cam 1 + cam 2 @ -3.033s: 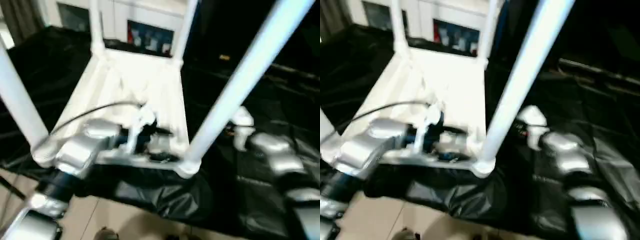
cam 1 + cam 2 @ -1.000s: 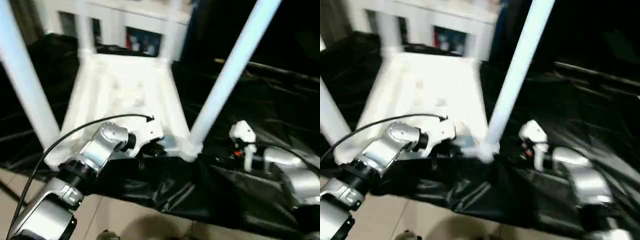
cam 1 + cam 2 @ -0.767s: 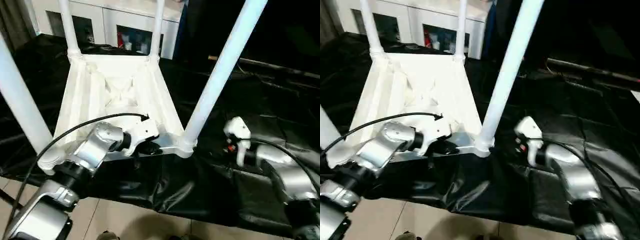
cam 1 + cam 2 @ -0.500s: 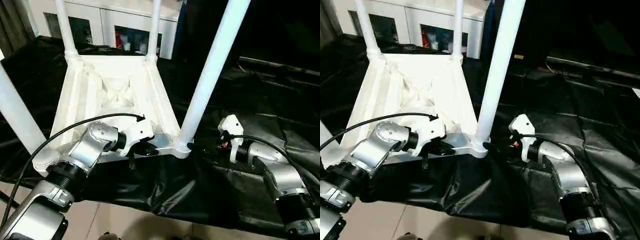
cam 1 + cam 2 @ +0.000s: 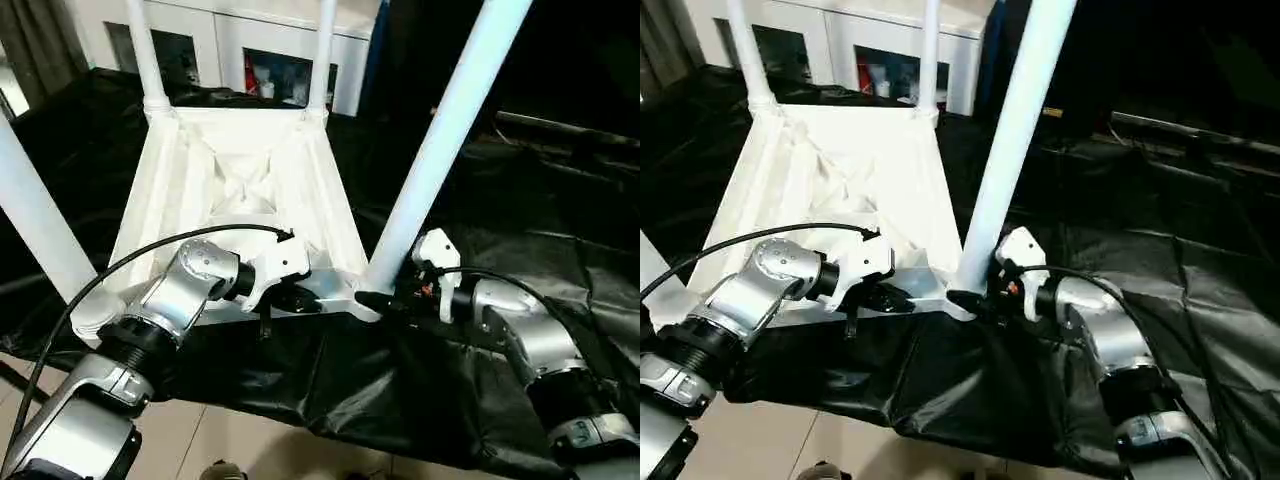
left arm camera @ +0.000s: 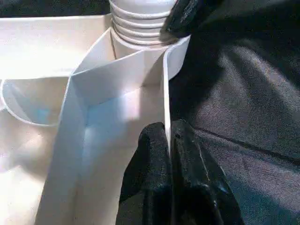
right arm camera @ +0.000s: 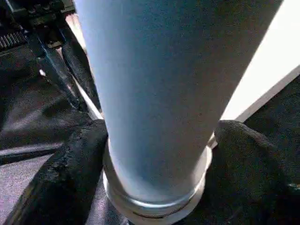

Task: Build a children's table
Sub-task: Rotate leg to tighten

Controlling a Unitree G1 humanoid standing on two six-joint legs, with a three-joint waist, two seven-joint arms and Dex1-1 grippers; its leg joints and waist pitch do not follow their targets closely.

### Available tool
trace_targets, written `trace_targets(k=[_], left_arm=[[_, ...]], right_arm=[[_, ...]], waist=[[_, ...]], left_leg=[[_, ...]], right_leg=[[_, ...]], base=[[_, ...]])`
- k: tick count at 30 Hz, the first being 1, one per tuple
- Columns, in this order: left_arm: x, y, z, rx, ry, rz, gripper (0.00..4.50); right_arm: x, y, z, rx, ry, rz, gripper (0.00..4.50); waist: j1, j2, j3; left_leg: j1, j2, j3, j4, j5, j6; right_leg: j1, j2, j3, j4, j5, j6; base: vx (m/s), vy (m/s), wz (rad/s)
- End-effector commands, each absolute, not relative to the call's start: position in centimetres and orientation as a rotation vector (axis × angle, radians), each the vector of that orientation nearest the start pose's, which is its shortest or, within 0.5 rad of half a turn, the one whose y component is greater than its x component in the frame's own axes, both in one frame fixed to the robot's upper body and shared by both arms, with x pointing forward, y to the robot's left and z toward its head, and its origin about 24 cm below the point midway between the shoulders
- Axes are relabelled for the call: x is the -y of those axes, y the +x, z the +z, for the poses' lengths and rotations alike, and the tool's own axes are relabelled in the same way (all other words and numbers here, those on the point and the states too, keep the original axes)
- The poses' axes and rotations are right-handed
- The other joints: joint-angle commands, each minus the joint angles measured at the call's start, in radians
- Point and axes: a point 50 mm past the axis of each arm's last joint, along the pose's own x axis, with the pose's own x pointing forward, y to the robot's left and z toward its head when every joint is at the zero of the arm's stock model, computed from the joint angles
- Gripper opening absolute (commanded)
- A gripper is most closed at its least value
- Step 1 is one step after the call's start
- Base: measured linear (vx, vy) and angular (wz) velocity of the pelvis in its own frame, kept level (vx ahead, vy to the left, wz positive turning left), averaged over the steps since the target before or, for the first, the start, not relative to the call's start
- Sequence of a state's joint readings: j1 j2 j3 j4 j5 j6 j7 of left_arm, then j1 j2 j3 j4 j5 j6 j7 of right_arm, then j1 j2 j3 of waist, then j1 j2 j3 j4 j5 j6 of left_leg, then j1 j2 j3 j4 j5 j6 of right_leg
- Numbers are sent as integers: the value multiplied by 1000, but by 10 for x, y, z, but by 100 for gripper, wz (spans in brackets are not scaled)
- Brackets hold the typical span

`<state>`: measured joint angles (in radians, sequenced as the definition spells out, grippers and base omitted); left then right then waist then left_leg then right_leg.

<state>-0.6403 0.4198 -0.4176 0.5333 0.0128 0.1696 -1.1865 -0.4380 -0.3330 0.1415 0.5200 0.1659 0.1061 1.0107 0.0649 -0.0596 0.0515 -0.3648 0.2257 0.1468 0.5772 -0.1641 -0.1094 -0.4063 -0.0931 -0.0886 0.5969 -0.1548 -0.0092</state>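
Right now my left tool (image 6: 169, 154) is clenched on the rim of the white ribbed plastic tabletop (image 5: 240, 190), upside down on the black-draped worktop (image 5: 560, 200). At four o'clock, my right tool (image 7: 154, 154) straddles the near-right white tapered leg (image 5: 440, 150), spread, apparently barely touching. I'd close evenly, low by the socket.

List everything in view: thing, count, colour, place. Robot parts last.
Table top: one, white, upside down on the work table, ribbed underside up.
Legs: four, white, standing up from the top's corner sockets.
Work table: one, black-draped, under the top.
Cabinet: one, white, behind the work table.
Left gripper: one, black fingers, shut on the top's near rim.
Right gripper: one, black fingers, either side of the near right leg's base.
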Motion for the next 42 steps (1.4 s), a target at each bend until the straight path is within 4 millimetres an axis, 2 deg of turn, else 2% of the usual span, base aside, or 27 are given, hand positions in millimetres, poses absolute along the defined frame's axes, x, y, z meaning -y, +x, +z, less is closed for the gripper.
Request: trace_targets(k=[1,2,5,8,14,15,16,17,18,20,21,22,23,25,26,27,28,29,30,32,36,37,39,40,42], left_arm=[[-128,320,59,-535,536,-1364,0],[-128,320,59,-536,536,-1365,0],[-129,321,59,-537,537,-1361,0],[-129,321,59,-536,536,-1358,0],[-129,323,58,-528,516,-1325,0],[-128,325,58,-524,499,-1299,0],[-125,330,56,-519,481,-1230,0],[-124,332,55,-518,478,-1197,0],[-120,336,54,-514,485,-1147,0],[-115,340,52,-510,479,-1086,0],[-111,342,51,-508,469,-1051,0],[-102,346,49,-501,449,-992,0],[-93,348,48,-495,426,-956,0],[-77,348,45,-490,399,-935,0],[-66,347,43,-487,401,-938,0],[-64,346,42,-487,404,-942,0],[-58,344,40,-486,412,-960,0],[-56,343,40,-485,413,-968,0],[-56,342,39,-488,413,-982,0],[-58,341,39,-490,416,-996,0],[-69,341,38,-503,443,-1034,0],[-72,341,39,-508,444,-1040,0],[-84,339,41,-515,454,-1089,0],[-85,339,41,-515,456,-1093,0],[-97,335,44,-520,466,-1165,0]], right_arm=[[153,309,43,-300,-112,1065,349],[153,309,42,-302,-112,1068,325],[153,309,42,-303,-110,1073,319],[152,309,41,-302,-98,1075,286],[148,309,37,-298,-67,1040,277],[146,310,33,-303,-58,998,277],[143,312,24,-315,-52,901,277],[141,313,20,-320,-53,856,276],[137,314,15,-334,-37,798,276],[132,316,10,-345,-20,725,276],[128,317,7,-354,0,676,276],[120,320,4,-364,44,593,276],[111,322,2,-371,74,527,275],[97,326,1,-386,90,453,275],[84,328,3,-371,75,458,275],[80,328,5,-362,68,470,275],[69,328,9,-329,53,516,275],[65,327,11,-315,54,534,275],[65,327,13,-297,64,544,331],[68,327,15,-280,70,554,345],[80,329,21,-227,18,602,391],[84,328,22,-219,10,627,391],[103,325,27,-204,3,734,391],[105,324,28,-204,-1,746,391],[125,317,32,-211,-60,868,391]], waist=[[4,12,-63],[4,13,-62],[3,10,-62],[3,11,-61],[2,8,-60],[0,7,-59],[-1,2,-58],[-5,5,-55],[-7,1,-54],[-10,2,-52],[-12,3,-51],[-15,7,-50],[-19,10,-49],[-26,10,-53],[-34,22,-52],[-34,22,-52],[-37,19,-52],[-37,19,-51],[-40,21,-50],[-40,23,-51],[-37,17,-50],[-37,12,-50],[-32,11,-50],[-26,10,-53],[-20,8,-56]], left_leg=[[6,2,19,-73,-322,5],[7,1,19,-73,-331,4],[7,1,18,-73,-346,3],[7,2,17,-74,-344,3],[6,1,18,-74,-339,3],[6,0,18,-74,-352,0],[6,0,18,-74,-353,-2],[13,-3,16,-72,-385,-15],[12,-4,15,-73,-391,-18],[13,-5,11,-72,-408,-23],[16,-7,9,-72,-428,-22],[16,-7,10,-71,-435,-21],[22,-8,6,-70,-461,-28],[18,-9,-1,-73,-479,-29],[23,-8,-3,-77,-503,-25],[23,-8,-3,-77,-503,-25],[26,-9,-2,-77,-521,-10],[29,-9,-1,-77,-527,-4],[33,-10,-1,-77,-538,4],[32,-7,-2,-81,-539,8],[29,-7,1,-84,-521,16],[27,-7,3,-84,-514,19],[27,-8,6,-85,-487,29],[23,-5,9,-86,-460,40],[12,0,13,-91,-395,52]], right_leg=[[49,-41,38,-72,-327,-182],[48,-41,38,-75,-348,-176],[47,-41,38,-77,-368,-171],[47,-42,38,-78,-382,-166],[45,-42,37,-78,-391,-164],[43,-43,36,-81,-417,-157],[43,-43,36,-83,-433,-151],[35,-45,32,-94,-515,-126],[36,-46,30,-96,-538,-116],[34,-46,25,-104,-596,-88],[33,-47,20,-113,-635,-68],[28,-47,21,-115,-643,-68],[25,-47,13,-124,-666,-59],[38,-48,-3,-128,-671,-42],[35,-46,-8,-139,-648,-40],[35,-46,-8,-139,-648,-40],[39,-45,-14,-146,-630,-39],[37,-45,-14,-149,-631,-40],[33,-45,-15,-152,-635,-41],[40,-47,-15,-151,-615,-48],[40,-52,-8,-149,-606,-60],[40,-52,-6,-149,-607,-59],[42,-53,-3,-149,-604,-62],[47,-54,4,-143,-574,-70],[54,-51,17,-124,-486,-100]], base=[[0,0,0],[0,0,0],[0,0,0],[0,0,0],[0,0,0],[0,0,0],[0,0,0],[0,0,0],[0,0,0],[0,0,0],[0,0,0],[0,0,0],[0,0,0],[0,0,0],[0,0,0],[0,0,0],[0,0,0],[0,0,0],[0,0,0],[0,0,0],[0,0,0],[0,0,0],[0,0,0],[0,0,0],[0,0,0]])
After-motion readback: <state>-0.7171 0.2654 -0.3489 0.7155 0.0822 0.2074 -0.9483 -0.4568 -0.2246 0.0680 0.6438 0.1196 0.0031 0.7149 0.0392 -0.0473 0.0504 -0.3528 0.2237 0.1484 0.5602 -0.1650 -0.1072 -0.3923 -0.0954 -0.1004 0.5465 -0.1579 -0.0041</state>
